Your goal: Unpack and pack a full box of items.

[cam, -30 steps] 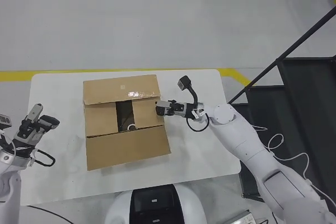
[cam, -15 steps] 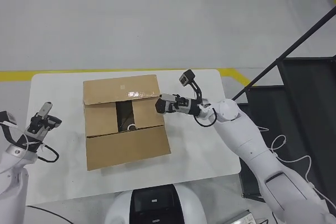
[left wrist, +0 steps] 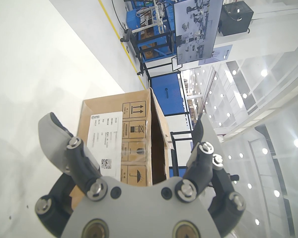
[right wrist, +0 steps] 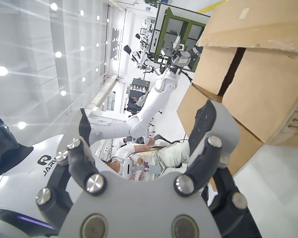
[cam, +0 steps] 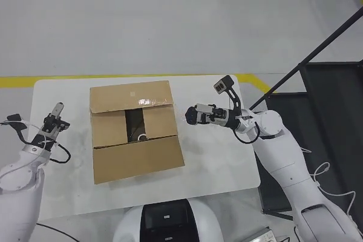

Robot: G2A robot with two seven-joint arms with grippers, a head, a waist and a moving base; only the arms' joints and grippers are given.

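Centred on the table (cam: 218, 163), the cardboard box (cam: 109, 128) has its near flap (cam: 136, 160) down beside a dark gap. The left gripper (cam: 58, 110) by the left edge and the right gripper (cam: 189, 115) beside the box both gape, empty. The stiff, light-looking flaps would likely lift by their free edges.

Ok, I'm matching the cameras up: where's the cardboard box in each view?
Top view: cardboard box mid-table, between the two arms.
Left wrist view: it stands just beyond the open left gripper, labelled side facing.
Right wrist view: it stands beyond the right gripper, partly behind one finger.
Shared landmark: the yellow floor line.
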